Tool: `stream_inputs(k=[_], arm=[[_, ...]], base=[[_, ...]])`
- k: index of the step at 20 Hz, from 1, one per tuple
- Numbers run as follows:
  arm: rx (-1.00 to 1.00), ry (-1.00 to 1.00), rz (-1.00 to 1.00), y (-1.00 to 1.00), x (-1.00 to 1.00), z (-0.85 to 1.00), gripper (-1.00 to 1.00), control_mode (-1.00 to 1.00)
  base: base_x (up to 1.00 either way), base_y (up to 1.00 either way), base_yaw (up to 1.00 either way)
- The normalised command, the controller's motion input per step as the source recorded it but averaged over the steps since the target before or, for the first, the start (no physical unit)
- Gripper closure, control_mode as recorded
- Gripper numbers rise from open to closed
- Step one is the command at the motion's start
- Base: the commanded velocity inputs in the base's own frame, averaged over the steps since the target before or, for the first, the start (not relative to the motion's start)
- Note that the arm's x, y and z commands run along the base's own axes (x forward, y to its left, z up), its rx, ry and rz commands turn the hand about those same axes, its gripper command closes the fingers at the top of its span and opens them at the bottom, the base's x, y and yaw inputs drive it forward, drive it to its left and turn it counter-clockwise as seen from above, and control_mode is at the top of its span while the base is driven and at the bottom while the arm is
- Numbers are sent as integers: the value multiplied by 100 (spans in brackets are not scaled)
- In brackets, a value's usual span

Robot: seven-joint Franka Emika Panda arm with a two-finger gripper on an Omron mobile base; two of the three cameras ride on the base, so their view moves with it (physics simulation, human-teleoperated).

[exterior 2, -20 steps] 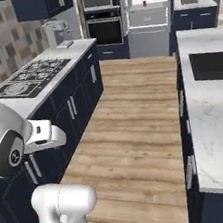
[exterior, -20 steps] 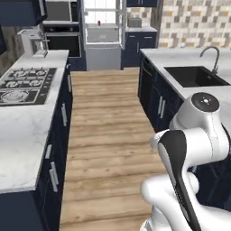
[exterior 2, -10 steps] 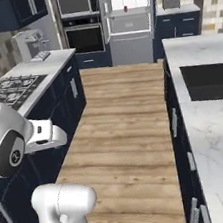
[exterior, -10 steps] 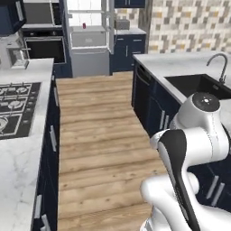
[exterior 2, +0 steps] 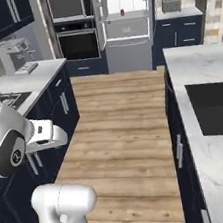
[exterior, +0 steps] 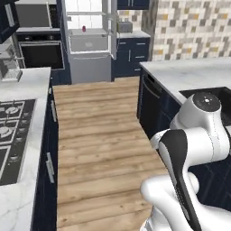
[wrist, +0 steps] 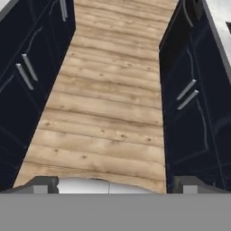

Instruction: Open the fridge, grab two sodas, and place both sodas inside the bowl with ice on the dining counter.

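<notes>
The fridge [exterior: 89, 44] stands at the far end of the aisle with its upper doors swung open and its white inside showing; the right base view has the fridge [exterior 2: 126, 30] at top centre. A small red soda [exterior: 83, 30] stands on a shelf inside, and the soda [exterior 2: 122, 12] is a red speck from the right side. My gripper [wrist: 116, 185] is open, with nothing between its fingertips [wrist: 45, 184]. It points down at the wooden floor between navy cabinets, far from the fridge. The bowl and the dining counter are out of view.
Wooden floor [exterior: 99, 135] runs down the aisle to the fridge. Left of it is a marble counter with a gas stove [exterior: 9, 135]. On the right is a marble counter with a black sink [exterior 2: 216, 108]. A black oven [exterior 2: 78, 42] stands beside the fridge.
The whole picture has shifted: the base has driven down the aisle toward the fridge, which looks larger now. The gripper stays open.
</notes>
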Motion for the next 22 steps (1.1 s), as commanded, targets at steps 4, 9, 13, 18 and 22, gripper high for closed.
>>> stream_inputs(k=[4,9,13,18,22], arm=[[0,0,0,0,0,0,-100,100],[0,0,0,0,0,0,-100,100],[0,0,0,0,0,0,-100,100],[0,0,0,0,0,0,-100,100],[0,0,0,0,0,0,-100,100]], base=[[100,13,0],[100,11,0],[100,12,0],[100,9,0],[100,9,0]])
